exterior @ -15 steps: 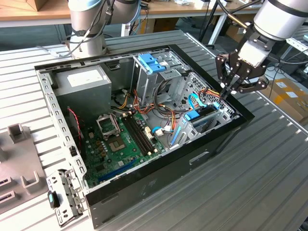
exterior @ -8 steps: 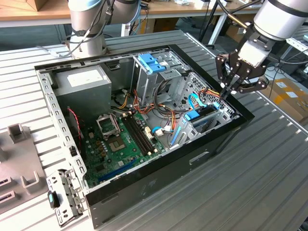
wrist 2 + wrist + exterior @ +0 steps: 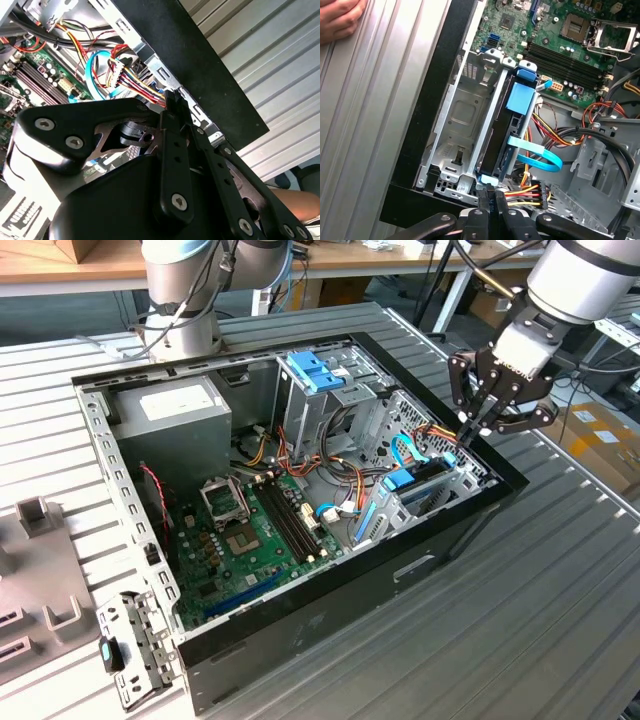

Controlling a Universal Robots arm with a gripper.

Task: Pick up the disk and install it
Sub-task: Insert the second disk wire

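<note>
My gripper (image 3: 470,428), black fingers closed on a power cable, hovers at the case's (image 3: 330,625) three-o'clock rim; one disk (image 3: 501,140) sits edge-on in the grey metal cage (image 3: 457,120).

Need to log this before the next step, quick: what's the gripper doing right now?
Gripper: fingers closed on a power cable, at the case's drive cage.

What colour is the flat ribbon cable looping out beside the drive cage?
Light blue. The flat ribbon cable shows best in the first wrist view, curling beside the drive cage.
</note>
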